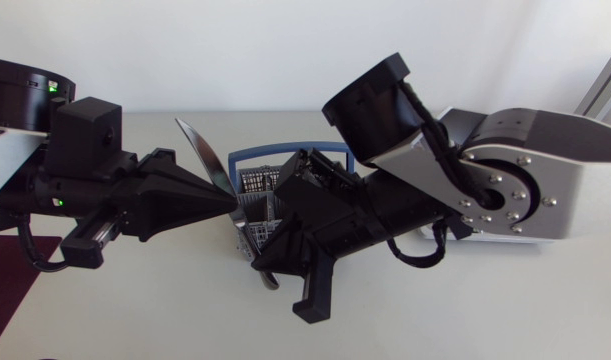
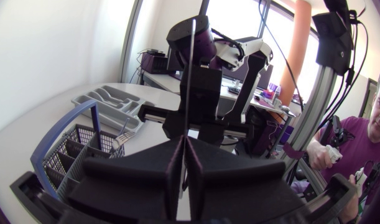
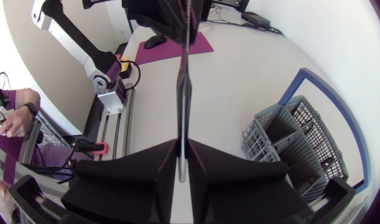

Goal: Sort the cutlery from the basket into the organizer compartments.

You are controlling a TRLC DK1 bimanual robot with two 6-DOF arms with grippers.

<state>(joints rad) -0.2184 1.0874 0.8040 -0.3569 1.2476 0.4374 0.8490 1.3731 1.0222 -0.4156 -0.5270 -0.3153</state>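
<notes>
Head view: left fingers (image 1: 190,195) and right fingers (image 1: 285,240) both pinch one knife (image 1: 200,148) (blade raised) at the basket (image 1: 257,183) edge.

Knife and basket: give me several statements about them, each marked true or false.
1. The left tool is shut on the knife. True.
2. The right tool is open and empty. False: it too is shut on the knife.
3. A fork stands in the basket. True.
4. The basket's handle is red. False: it is blue.
5. The knife lies in the organizer. False: both tools hold it.
</notes>
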